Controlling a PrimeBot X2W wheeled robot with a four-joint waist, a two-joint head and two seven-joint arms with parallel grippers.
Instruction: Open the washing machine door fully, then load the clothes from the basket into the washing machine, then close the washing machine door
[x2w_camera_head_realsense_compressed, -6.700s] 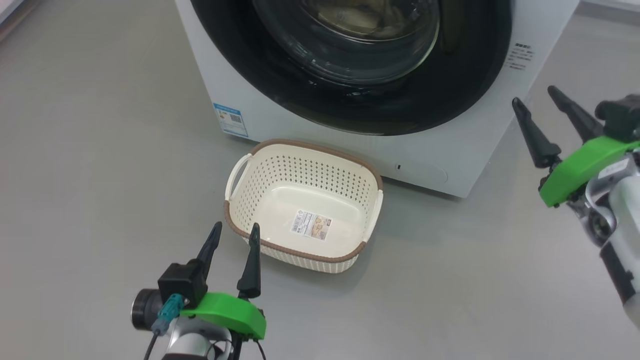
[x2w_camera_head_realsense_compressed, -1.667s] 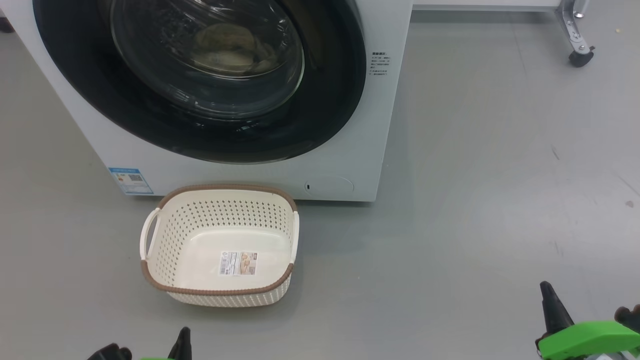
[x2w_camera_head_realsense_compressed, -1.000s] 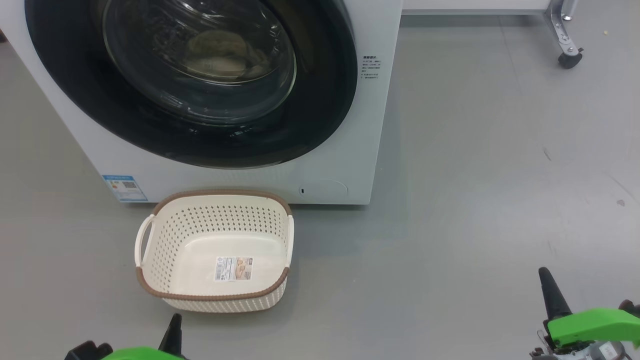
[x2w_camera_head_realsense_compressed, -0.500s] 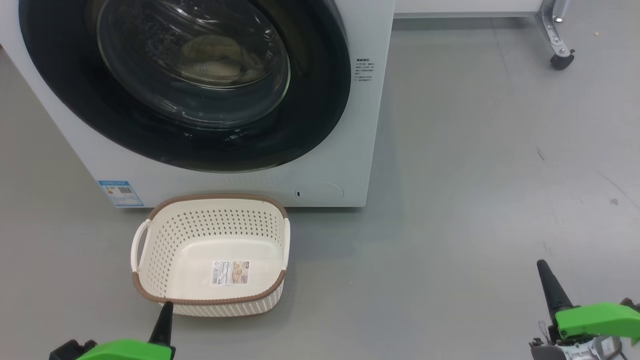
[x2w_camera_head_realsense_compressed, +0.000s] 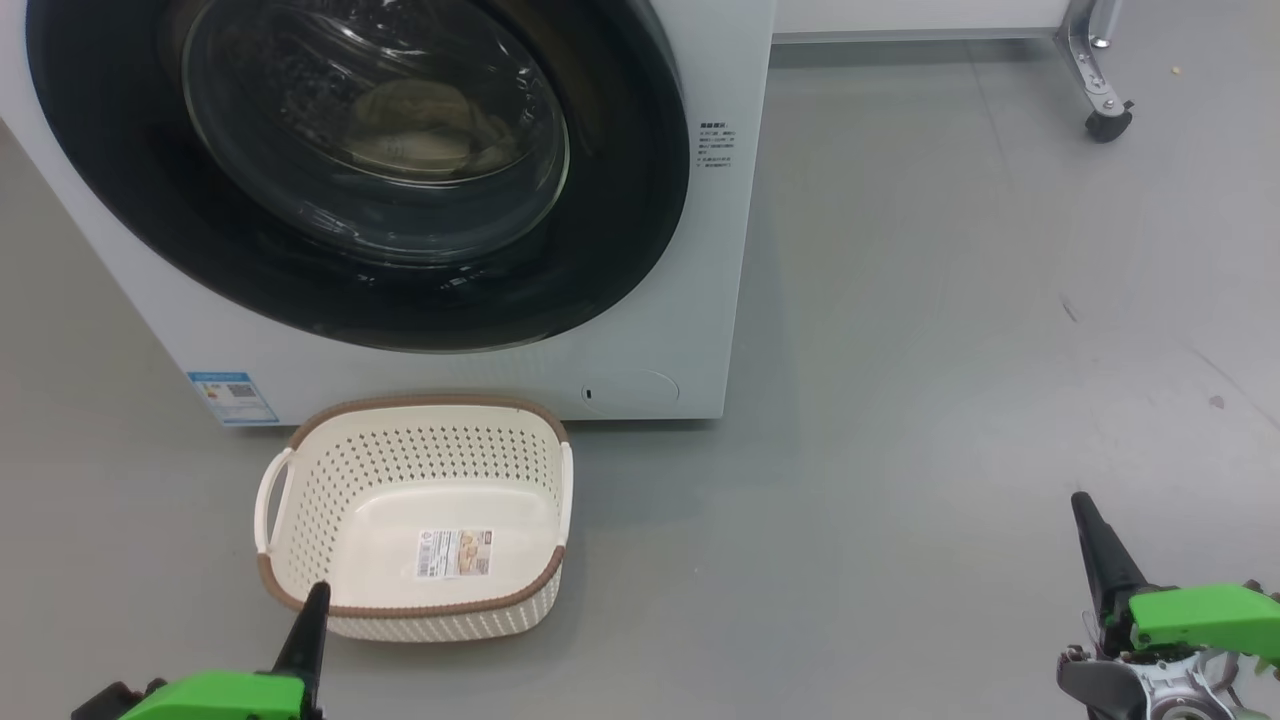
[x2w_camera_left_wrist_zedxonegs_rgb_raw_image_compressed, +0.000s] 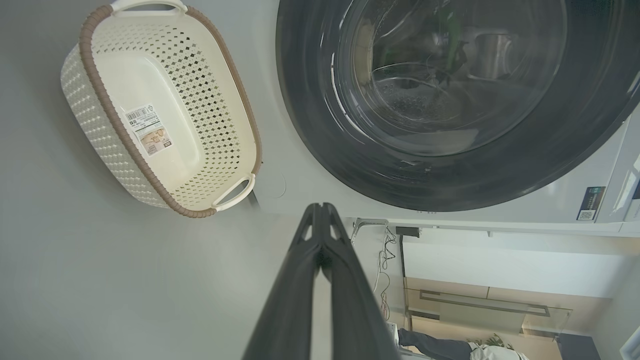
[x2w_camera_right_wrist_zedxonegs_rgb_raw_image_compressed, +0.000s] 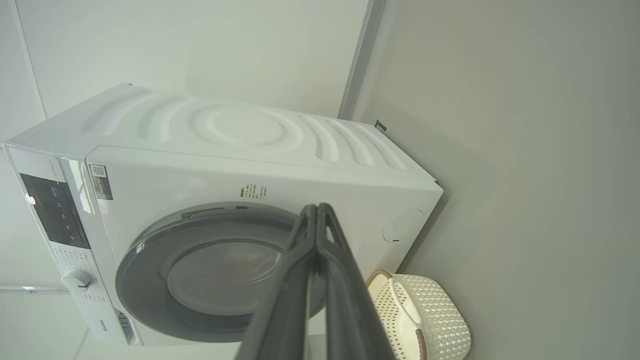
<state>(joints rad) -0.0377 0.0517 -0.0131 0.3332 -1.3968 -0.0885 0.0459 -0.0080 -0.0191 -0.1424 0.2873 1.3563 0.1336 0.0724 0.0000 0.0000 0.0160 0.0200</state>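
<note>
a: how far along is the job, in your opinion?
b: i begin with the washing machine door (x2w_camera_head_realsense_compressed: 360, 150). it lies flat against the front of the washing machine (x2w_camera_head_realsense_compressed: 712, 260), ahead of both claws and higher than their tips. through its clear middle i see the clothes (x2w_camera_head_realsense_compressed: 420, 125), a pale heap inside.
a: and the basket?
b: the basket (x2w_camera_head_realsense_compressed: 425, 401) stands on the floor (x2w_camera_head_realsense_compressed: 900, 400) just ahead of the left claw (x2w_camera_left_wrist_zedxonegs_rgb_raw_image_compressed: 320, 220), close under the machine's front. it holds nothing except a label sticker (x2w_camera_head_realsense_compressed: 455, 552) on its bottom.
a: so the loading is done?
b: i judge yes. opening, loading and closing all look finished. whether the door is really locked, i cannot tell.
a: what about the claws?
b: the left claw has its two fingers pressed together with nothing between them. it is near the basket's closer rim but apart from it, as its wrist view shows. the right claw (x2w_camera_right_wrist_zedxonegs_rgb_raw_image_compressed: 317, 210) is pressed together too and carries nothing. the machine is well apart from it, ahead and to its left, and bare floor lies under it.
a: is anything left?
b: as i judge, nothing of the task itself.
</note>
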